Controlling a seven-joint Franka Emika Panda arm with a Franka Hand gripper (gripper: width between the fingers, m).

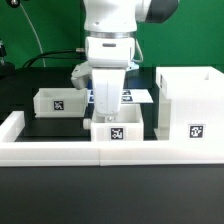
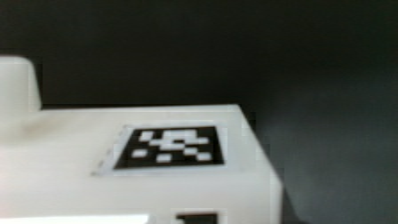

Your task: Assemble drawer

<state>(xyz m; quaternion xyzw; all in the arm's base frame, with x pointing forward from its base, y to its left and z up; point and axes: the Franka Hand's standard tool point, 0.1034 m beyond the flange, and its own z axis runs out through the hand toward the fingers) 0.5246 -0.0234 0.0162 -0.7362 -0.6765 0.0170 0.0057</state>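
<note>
The drawer's parts stand apart on the black table. A small white tray (image 1: 118, 128) with a tag on its front sits in the middle, against the front rail. My gripper (image 1: 111, 117) hangs straight over it, fingers down at the tray's rim; the jaws stand nearly closed. A second tray (image 1: 57, 100) stands at the exterior view's left. The tall open casing (image 1: 190, 100) stands at the exterior view's right. The wrist view is blurred and very close: a white tagged face (image 2: 173, 147) fills its lower left, which I take for the middle tray.
A long low white border rail (image 1: 60, 152) runs along the front and turns back at the exterior view's left (image 1: 10, 124). The marker board (image 1: 135, 97) lies behind the arm. A white rounded shape (image 2: 15, 85) shows at the wrist view's edge.
</note>
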